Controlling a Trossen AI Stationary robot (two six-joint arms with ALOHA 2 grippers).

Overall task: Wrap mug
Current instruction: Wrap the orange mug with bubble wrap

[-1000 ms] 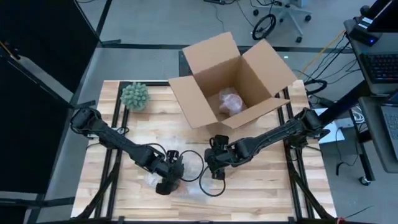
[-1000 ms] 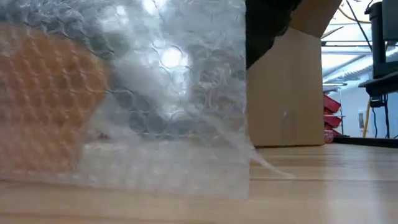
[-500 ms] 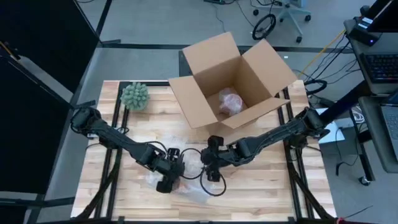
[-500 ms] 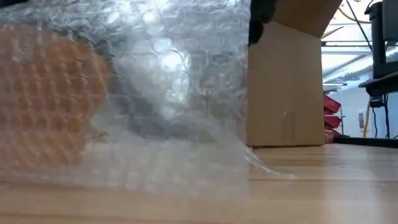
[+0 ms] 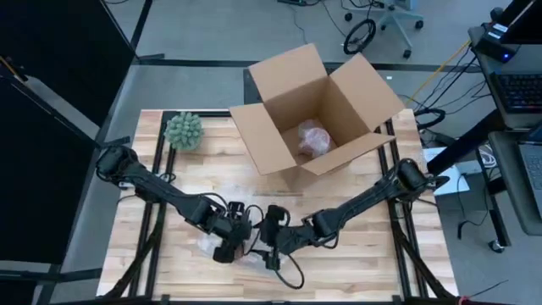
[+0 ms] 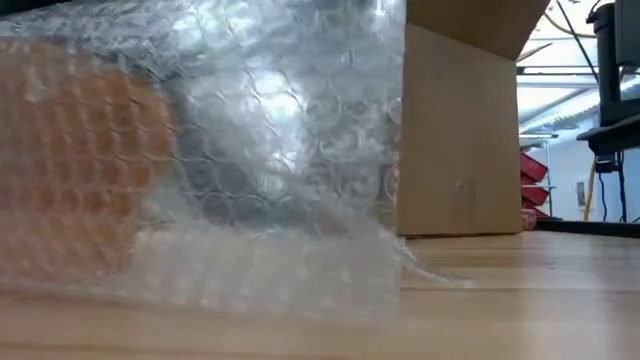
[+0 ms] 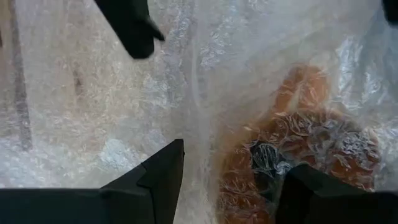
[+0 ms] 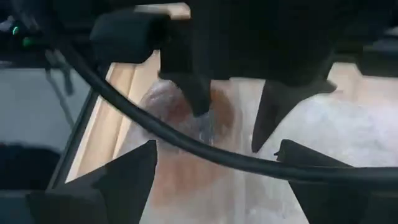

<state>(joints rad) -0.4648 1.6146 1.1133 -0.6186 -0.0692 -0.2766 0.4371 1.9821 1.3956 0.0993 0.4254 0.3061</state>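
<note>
Mug (image 7: 292, 155) under bubble wrap (image 5: 254, 254) near front table edge; both jaws spread, gripping nothing.

arms (image 5: 161, 191): dark, jointed | cable (image 8: 186, 146): black | fingers (image 7: 155, 180): dark, wedge-shaped

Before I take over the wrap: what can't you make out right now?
- Mug: left wrist view, only an orange blur under bubble wrap; shape unreadable.
- Low view: wrap blocks both grippers.
- Wrapped item in cardboard box: high view, too small to identify.
</note>
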